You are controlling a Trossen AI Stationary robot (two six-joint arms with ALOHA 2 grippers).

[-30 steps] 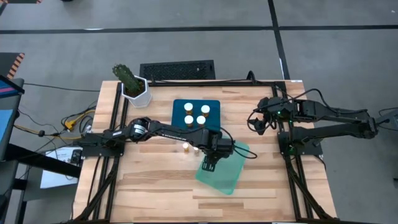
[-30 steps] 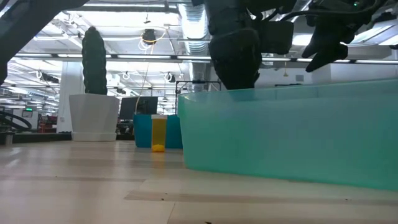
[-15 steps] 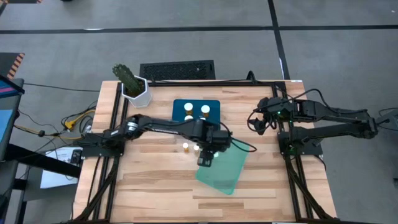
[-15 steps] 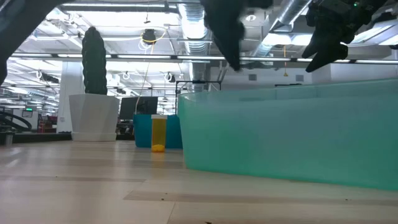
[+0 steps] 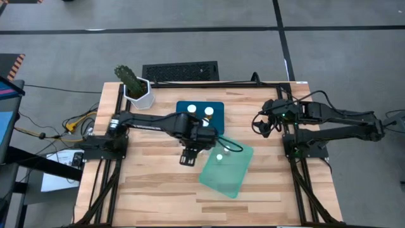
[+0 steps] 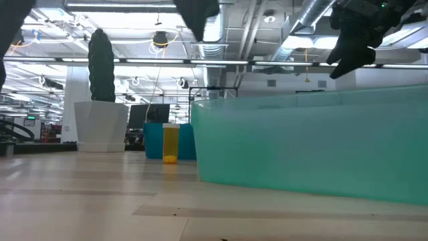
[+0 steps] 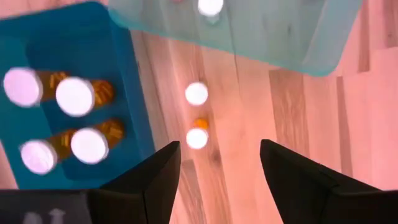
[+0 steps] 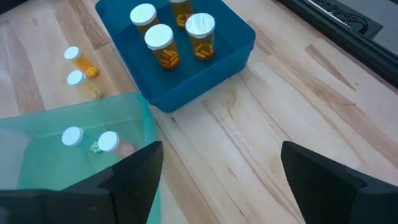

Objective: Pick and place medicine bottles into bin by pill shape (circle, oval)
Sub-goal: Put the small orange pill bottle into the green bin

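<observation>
**Bottles split between two bins, two on the table**

The blue bin holds four orange bottles. The teal bin, just near-right of it, holds two pale bottles. Two more bottles stand on the table left of the teal bin. The left gripper hovers above them, jaws spread, empty. The right gripper waits at the right, open, empty.

Pale planked wooden table: matt, visible grain. Translucent teal plastic bin: smooth, slightly glossy. Opaque dark-blue plastic tray: smooth, satin. Amber translucent plastic bottles with matt white caps. White hexagonal pot: smooth.
</observation>
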